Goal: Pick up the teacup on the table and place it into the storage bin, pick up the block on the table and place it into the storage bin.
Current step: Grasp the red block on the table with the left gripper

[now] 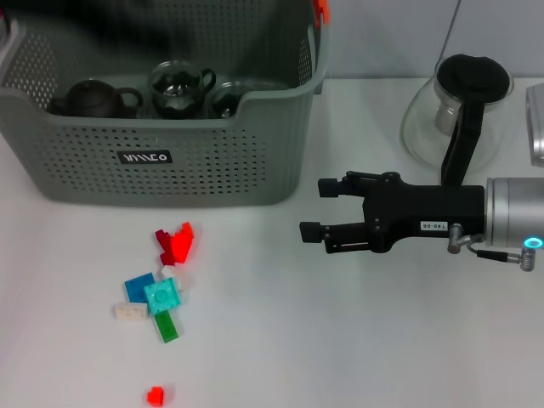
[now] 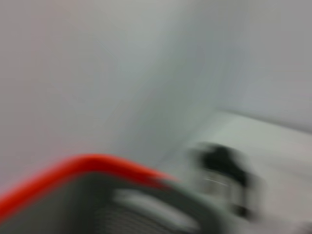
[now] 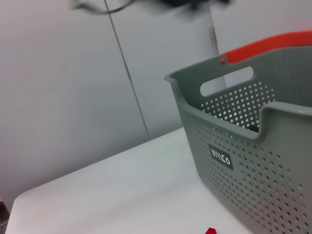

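Observation:
The grey-green perforated storage bin [image 1: 170,161] stands at the back left and also shows in the right wrist view [image 3: 253,170]. Inside it are a dark teapot [image 1: 92,98] and two glass teacups [image 1: 180,89] [image 1: 225,98]. No teacup shows on the table. A cluster of blocks lies in front of the bin: red [image 1: 176,244], blue [image 1: 138,286], teal [image 1: 161,297], white [image 1: 130,311] and green [image 1: 167,326]. My right gripper [image 1: 316,209] is open and empty, above the table right of the blocks, fingers pointing left. The left gripper is a dark blur above the bin; its wrist view shows a blurred orange handle [image 2: 73,170].
A small red block [image 1: 155,394] lies alone near the front edge. A glass carafe with a black handle [image 1: 459,102] stands at the back right, behind my right arm. A metal object [image 1: 535,123] sits at the far right edge.

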Available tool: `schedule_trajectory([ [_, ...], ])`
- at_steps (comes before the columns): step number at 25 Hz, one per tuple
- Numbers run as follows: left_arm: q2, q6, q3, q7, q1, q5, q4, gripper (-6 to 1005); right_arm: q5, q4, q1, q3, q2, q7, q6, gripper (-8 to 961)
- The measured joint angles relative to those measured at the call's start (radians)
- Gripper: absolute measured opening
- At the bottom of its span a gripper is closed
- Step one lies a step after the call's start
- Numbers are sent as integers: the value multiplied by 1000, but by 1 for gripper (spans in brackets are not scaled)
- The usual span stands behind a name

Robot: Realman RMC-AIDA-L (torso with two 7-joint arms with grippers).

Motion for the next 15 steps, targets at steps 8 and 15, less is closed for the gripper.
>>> schedule_trajectory([
  [8, -101, 233, 206, 266, 232, 60, 259, 898, 2, -1, 3, 1, 0, 5, 5, 915],
  [15, -162, 180, 505, 341, 327, 350, 252, 934, 5, -1, 3, 1, 4, 11, 11, 915],
])
